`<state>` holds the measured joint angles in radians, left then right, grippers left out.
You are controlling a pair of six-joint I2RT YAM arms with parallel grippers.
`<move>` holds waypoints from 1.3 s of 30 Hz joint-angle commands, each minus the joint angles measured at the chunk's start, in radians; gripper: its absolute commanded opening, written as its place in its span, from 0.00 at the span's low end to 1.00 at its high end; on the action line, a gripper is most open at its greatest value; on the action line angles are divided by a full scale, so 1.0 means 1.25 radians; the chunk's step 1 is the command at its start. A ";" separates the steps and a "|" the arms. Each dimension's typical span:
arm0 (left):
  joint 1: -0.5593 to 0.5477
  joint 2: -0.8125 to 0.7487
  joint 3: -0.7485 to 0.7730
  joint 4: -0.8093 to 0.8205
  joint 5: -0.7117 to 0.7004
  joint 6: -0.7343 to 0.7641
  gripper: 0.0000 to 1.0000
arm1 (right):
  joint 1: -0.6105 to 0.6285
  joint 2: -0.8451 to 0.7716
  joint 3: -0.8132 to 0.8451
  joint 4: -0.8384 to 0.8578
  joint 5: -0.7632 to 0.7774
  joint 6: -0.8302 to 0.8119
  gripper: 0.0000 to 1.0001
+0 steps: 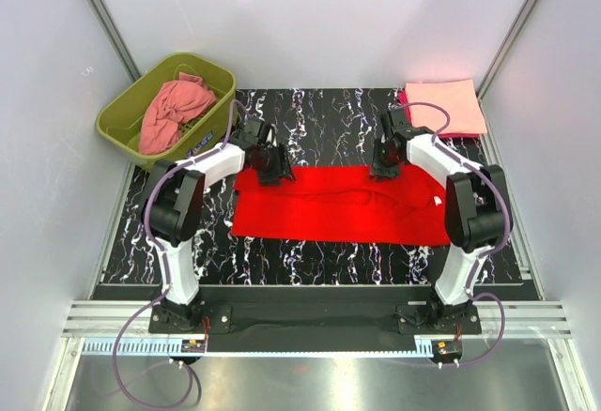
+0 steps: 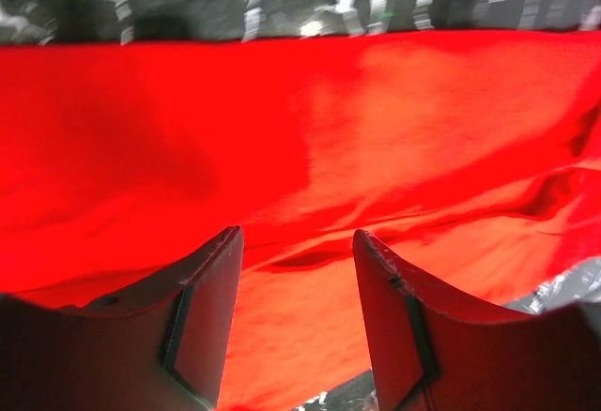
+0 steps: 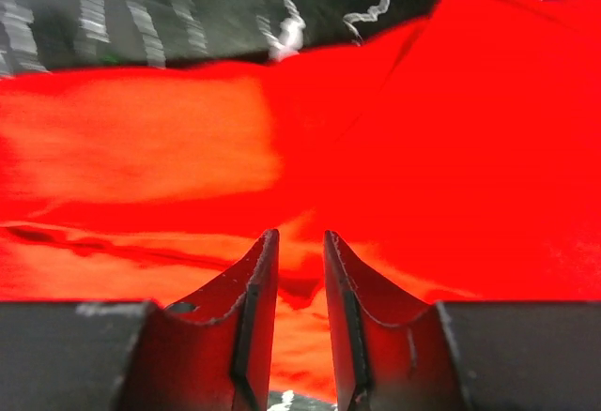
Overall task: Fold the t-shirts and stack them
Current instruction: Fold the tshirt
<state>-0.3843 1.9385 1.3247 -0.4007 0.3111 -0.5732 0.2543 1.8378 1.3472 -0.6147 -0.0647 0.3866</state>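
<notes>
The bright red t-shirt [image 1: 338, 205] lies flat on the table as a wide folded band. It fills the left wrist view [image 2: 282, 120] and the right wrist view [image 3: 423, 148]. My left gripper [image 1: 274, 169] hovers over the band's far left edge, its jaws wide open and empty [image 2: 296, 237]. My right gripper [image 1: 385, 169] is low over the far right edge, its jaws a narrow gap apart with a small crease of red cloth just beyond the tips [image 3: 300, 237]. The pale peach shirt [image 1: 446, 106] lies folded at the back right on the magenta shirt [image 1: 467, 135]. The salmon-pink shirt [image 1: 174, 111] is crumpled in the tub.
The olive-green tub [image 1: 122, 120] stands at the back left, on the black marbled mat [image 1: 329, 120]. White walls close in on the left, right and back. The arm bases sit on the rail at the near edge.
</notes>
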 commanded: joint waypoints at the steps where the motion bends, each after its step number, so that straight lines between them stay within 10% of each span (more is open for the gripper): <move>1: 0.006 -0.003 -0.025 -0.009 -0.068 -0.015 0.56 | -0.006 0.029 -0.024 -0.001 0.047 -0.055 0.32; 10: 0.006 -0.041 -0.042 -0.016 -0.157 -0.034 0.57 | 0.003 -0.022 -0.043 -0.043 0.114 -0.065 0.30; 18: -0.046 -0.104 -0.003 0.154 0.081 -0.025 0.57 | -0.099 -0.114 -0.019 -0.157 0.146 0.137 0.38; 23: -0.127 -0.041 0.068 0.198 0.166 -0.024 0.57 | -0.284 -0.145 -0.043 -0.146 0.167 0.151 0.39; 39: -0.268 0.237 0.274 0.240 0.172 -0.067 0.59 | -0.360 -0.119 -0.122 -0.009 0.113 0.251 0.50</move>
<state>-0.7105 2.2242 1.5791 -0.1272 0.5056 -0.6460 -0.1875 1.7355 1.2144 -0.7033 0.1051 0.6403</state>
